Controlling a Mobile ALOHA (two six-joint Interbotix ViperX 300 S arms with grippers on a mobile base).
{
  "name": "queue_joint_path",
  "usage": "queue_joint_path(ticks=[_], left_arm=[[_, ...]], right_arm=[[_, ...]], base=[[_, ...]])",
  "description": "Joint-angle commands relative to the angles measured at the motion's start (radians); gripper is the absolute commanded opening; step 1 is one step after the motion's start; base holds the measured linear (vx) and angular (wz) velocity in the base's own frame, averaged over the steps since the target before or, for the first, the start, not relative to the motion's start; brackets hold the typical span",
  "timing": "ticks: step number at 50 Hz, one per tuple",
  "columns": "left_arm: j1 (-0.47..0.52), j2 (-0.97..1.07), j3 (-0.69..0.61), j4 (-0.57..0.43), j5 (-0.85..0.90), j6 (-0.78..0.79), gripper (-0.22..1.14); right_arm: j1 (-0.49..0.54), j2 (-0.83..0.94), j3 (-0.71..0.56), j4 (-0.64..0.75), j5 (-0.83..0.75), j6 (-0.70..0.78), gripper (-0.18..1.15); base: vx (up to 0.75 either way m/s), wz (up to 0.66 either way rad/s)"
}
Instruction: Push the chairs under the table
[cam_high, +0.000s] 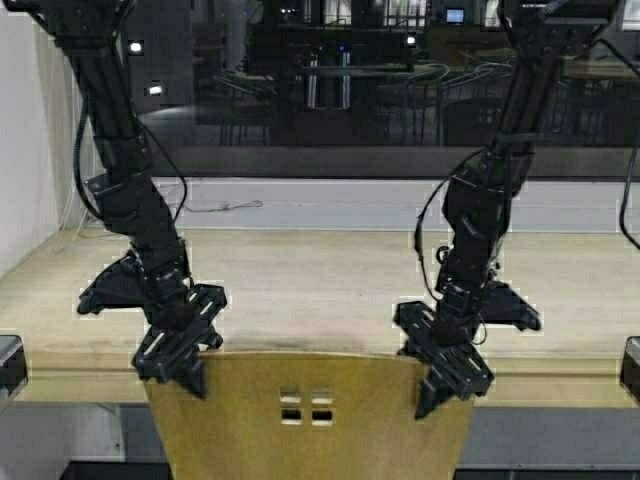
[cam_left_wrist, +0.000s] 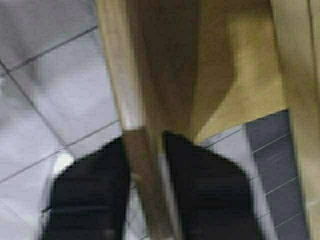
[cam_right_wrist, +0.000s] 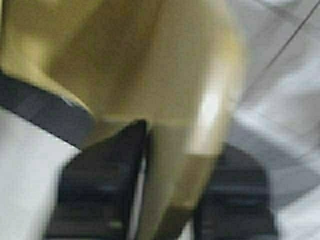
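One tan-yellow plywood chair with four small square cutouts stands at the near edge of the long pale wood table; its back reaches the table's edge. My left gripper is opening around the top left corner of the chair back. In the left wrist view the gripper has the back's edge between its fingers. My right gripper is opening around the top right corner. In the right wrist view the gripper has the chair back between its fingers. The seat and legs are hidden.
A dark window runs behind the table above a pale ledge with a cable on it. A white wall is at the left. Grey tiled floor lies under the chair.
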Motion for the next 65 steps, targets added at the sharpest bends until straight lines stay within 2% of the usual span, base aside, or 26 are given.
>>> queue_joint_path(ticks=[1,5,17,36,47,52,58,65], left_arm=[[0.000,-0.060,-0.008,0.006,0.021,0.015,0.87],[0.008,-0.069,-0.008,0.003,0.048,0.015,0.93],[0.009,-0.158,0.038,0.003,0.077,0.009,0.93],[0.057,-0.454,0.221,0.009,0.152,0.014,0.93],[0.066,-0.503,0.275,0.014,0.149,0.069,0.93],[0.069,-0.543,0.273,0.058,0.186,0.172,0.93],[0.081,-0.661,0.284,0.216,0.222,0.414,0.93],[0.083,-0.827,0.331,0.351,0.221,0.669,0.93]], right_arm=[[0.008,-0.034,-0.017,-0.008,0.040,-0.020,0.94],[0.005,-0.044,-0.020,-0.008,0.057,-0.012,0.94],[-0.006,-0.109,0.031,-0.008,0.083,-0.009,0.94],[-0.040,-0.439,0.265,-0.008,0.121,-0.008,0.94],[-0.035,-0.508,0.270,-0.012,0.114,-0.032,0.93],[-0.035,-0.541,0.262,-0.094,0.094,-0.094,0.93],[-0.021,-0.614,0.267,-0.255,0.048,-0.209,0.93],[-0.021,-0.719,0.275,-0.419,0.002,-0.331,0.93]], base=[[-0.01,-0.02],[0.00,0.00],[0.00,0.00],[0.00,0.00],[0.00,0.00],[-0.01,0.01],[-0.01,0.00],[-0.02,-0.01]])
